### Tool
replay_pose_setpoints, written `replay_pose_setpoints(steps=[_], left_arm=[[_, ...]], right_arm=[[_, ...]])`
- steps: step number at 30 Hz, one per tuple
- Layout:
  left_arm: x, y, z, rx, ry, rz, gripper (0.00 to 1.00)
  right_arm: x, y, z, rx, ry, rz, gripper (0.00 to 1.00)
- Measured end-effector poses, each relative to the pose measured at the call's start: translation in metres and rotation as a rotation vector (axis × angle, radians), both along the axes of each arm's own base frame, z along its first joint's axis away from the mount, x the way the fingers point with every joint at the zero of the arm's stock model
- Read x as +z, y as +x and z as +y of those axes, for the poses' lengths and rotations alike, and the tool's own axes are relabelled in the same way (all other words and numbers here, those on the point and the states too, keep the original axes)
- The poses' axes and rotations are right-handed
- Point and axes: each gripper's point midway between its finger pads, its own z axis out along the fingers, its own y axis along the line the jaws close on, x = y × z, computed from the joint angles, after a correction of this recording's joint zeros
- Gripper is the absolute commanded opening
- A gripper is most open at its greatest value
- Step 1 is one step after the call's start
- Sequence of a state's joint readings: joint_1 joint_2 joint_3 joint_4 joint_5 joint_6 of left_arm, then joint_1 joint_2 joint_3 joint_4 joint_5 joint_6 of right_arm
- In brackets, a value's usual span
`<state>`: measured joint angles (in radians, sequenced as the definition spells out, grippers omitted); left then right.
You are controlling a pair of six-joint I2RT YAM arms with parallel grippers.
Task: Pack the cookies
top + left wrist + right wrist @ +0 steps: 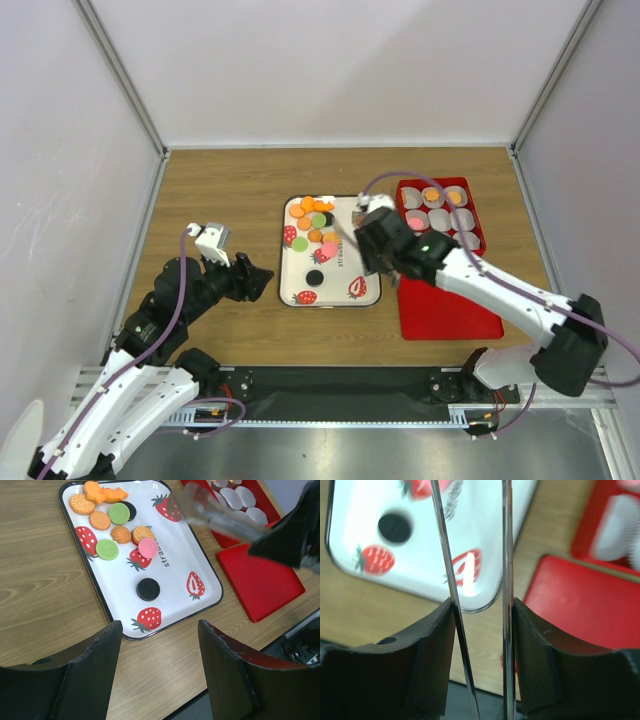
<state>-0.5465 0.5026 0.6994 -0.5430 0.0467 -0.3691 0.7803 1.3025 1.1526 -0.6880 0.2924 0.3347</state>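
Observation:
Cookies in orange, green, pink and black lie bunched at the far end of a white strawberry tray. One black cookie lies alone nearer me. My right gripper is shut on metal tongs, above the tray's right edge. The tong tips run out of the wrist view, so whether they hold anything is hidden. My left gripper hangs open and empty over bare wood just off the tray's near-left edge. A red box has white paper cups, some with orange cookies and a pink one.
A flat red lid lies on the table in front of the red box. White walls close in the wooden table on three sides. A black rail carrying the arm bases runs along the near edge.

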Motion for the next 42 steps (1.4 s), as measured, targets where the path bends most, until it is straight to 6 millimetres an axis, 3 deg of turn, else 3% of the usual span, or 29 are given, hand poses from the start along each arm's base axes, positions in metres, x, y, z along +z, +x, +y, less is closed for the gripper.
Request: replay_pose_setpoints(steps=[4,10,22,33,42], left_arm=[[0.0,0.0,0.0,-0.001,-0.001,-0.002,0.68],[0.003,-0.001,0.001,-0.001,-0.007,-0.012,0.68],[0.003,-0.001,0.0,-0.001,-0.006,-0.011,0.68],[0.003,-0.001,0.001,0.0,-0.006,-0.011,0.68],[0.003,-0.001,0.001,0.001,-0.006,-0.012,0.68]], right_arm=[[-0.032,-0.022,0.036,0.085,-0.067,0.058,0.52],[-0.068,-0.026,0.05,0.088,-0.173,0.108,0.53],[-0.065,-0.02,0.068,0.081,-0.189,0.072,0.54],[-0.082,-0.024,0.071,0.076,-0.291,0.075,0.53],[-0.083,-0.023,0.069,0.059,-0.315,0.069,0.32]])
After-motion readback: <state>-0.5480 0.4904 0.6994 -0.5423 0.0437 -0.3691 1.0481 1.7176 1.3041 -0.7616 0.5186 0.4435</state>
